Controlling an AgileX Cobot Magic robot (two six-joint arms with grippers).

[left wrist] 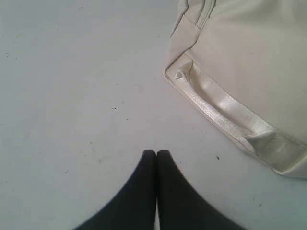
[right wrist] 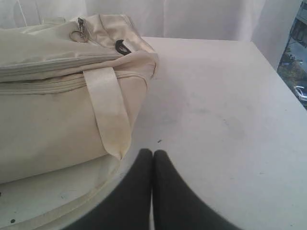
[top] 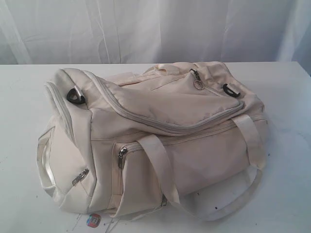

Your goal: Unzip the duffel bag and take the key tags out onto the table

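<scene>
Duffel bag (top: 160, 136), cream-white, lies with its zips closed in the middle of the white counter (top: 286, 97). Left pincer (left wrist: 156, 153) has its black fingertips pressed together and holds nothing. It is over bare counter near the bag's end handle (left wrist: 225, 108). Right pincer (right wrist: 153, 152) is likewise closed and empty, just beside a webbing strap (right wrist: 108, 105) at the bag's other end. A grey zip pull (top: 197, 80) with a metal ring rests on top of the bag.

The duffel bag (top: 194, 160) lies on the table (top: 286, 97). One end sits near the left gripper (left wrist: 156, 152), the other just beside the right gripper (right wrist: 153, 151).
</scene>
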